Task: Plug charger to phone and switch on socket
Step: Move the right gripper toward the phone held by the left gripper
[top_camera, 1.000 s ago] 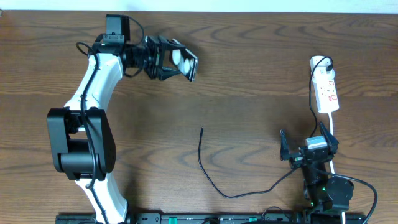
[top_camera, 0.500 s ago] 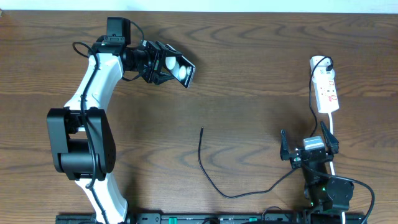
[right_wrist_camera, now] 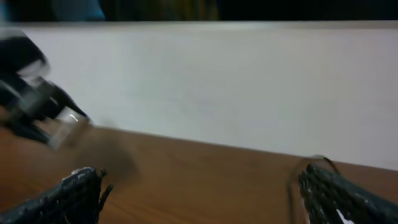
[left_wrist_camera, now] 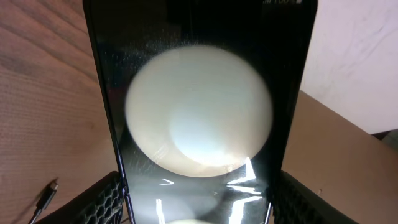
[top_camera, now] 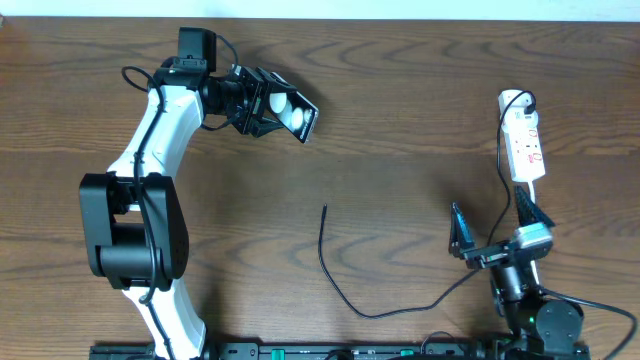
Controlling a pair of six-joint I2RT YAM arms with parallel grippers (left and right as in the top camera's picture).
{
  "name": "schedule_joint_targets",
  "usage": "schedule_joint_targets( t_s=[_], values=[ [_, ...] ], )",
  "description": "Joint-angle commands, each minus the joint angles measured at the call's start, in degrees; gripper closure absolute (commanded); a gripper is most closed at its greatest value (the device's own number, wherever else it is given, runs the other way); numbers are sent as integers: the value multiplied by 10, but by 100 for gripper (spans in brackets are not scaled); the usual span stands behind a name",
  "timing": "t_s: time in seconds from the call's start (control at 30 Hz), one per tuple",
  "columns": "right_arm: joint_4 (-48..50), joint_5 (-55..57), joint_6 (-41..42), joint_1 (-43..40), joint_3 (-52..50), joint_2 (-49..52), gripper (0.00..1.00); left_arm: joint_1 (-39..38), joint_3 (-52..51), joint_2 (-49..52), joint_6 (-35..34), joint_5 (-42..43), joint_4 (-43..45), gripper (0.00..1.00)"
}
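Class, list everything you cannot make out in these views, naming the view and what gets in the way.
1. Port of the phone: left wrist view, lower edge cut off by the frame; overhead, too small.
2. Whether the socket is switched on: overhead, too small.
3. Where the charger ends: overhead, it runs under the right arm.
4. Right wrist view: blur smears everything past the right claw.

Wide bare tabletop between raised phone and socket at right edge; charger lying across near centre.
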Motion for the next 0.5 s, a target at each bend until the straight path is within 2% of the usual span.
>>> schedule_joint_targets(
  t_s=[0.0,0.13,0.3,0.4,0.47],
  values=[
    [1,-70,69,2,76,70,1,-4,14,-14,7,5,5,92],
    [0,-156,100,2,172,217,1,-14,14,-14,7,-5,5,93],
    [7,-329,164,3,287,422,1,-35,14,-14,7,-19,5,93],
    [68,-441,160,3,321,523,1,-49,14,-14,7,-27,5,93],
    [117,-470,199,3,326,579,1,-58,14,-14,7,-28,5,92]
  ],
)
